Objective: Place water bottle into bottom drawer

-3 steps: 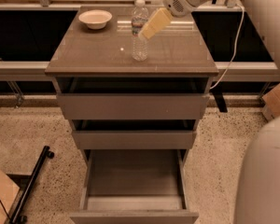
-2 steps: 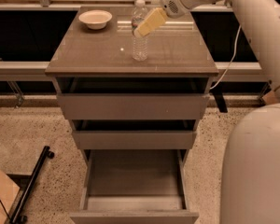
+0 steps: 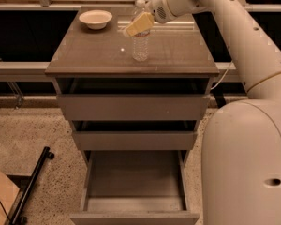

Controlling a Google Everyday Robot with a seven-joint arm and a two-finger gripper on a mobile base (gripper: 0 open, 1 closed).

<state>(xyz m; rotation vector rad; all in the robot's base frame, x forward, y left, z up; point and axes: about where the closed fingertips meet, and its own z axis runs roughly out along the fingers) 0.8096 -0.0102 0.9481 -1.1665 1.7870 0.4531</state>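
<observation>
I see gripper [image 3: 139, 24] upper centre of frame, at the water bottle [image 3: 140, 47] neck; I cannot tell whether it has hold | bottle upright on table [image 3: 84, 55] | bottom drawer [image 3: 133, 184] open, lower centre | bowl [image 3: 95, 18] upper left

Was all smooth, matte beige plastic. Showed a thick arm [image 3: 234, 22] of rounded tube shapes, dotted with small dark screw holes [image 3: 271, 46] along one side and ringed by a thin pale seam [image 3: 267, 78] at the wide joint. Ended in a round wrist [image 3: 168, 6] and a tan-yellow gripper [image 3: 133, 28] over the cabinet top [image 3: 178, 55]. Bulged into a big domed body [image 3: 248, 163], marked by one small dark slot [image 3: 273, 182]
</observation>
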